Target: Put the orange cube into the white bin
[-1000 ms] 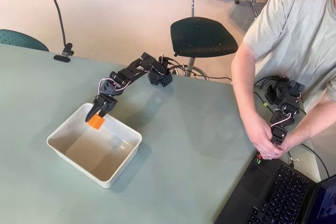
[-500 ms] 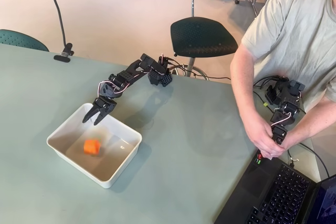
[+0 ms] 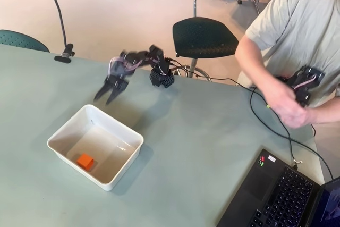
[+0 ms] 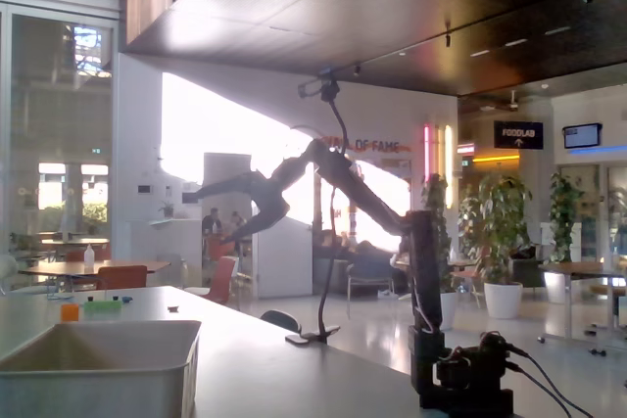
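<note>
One orange cube (image 3: 85, 161) inside white bin (image 3: 127, 133) — tool (image 3: 108, 92) spread wide, well above.

Pale green table (image 3: 202, 131) bearing the white bin (image 3: 130, 155), a laptop (image 3: 281, 195).

The claw (image 3: 110, 90) hangs in the air past the far rim of the white bin (image 3: 129, 155), its fingers spread, with open room under it. The bin is open on top, and only the orange cube (image 3: 85, 161) sits inside, near a corner. The table (image 3: 202, 147) around the bin looks bare, though the claw is blurry.
</note>
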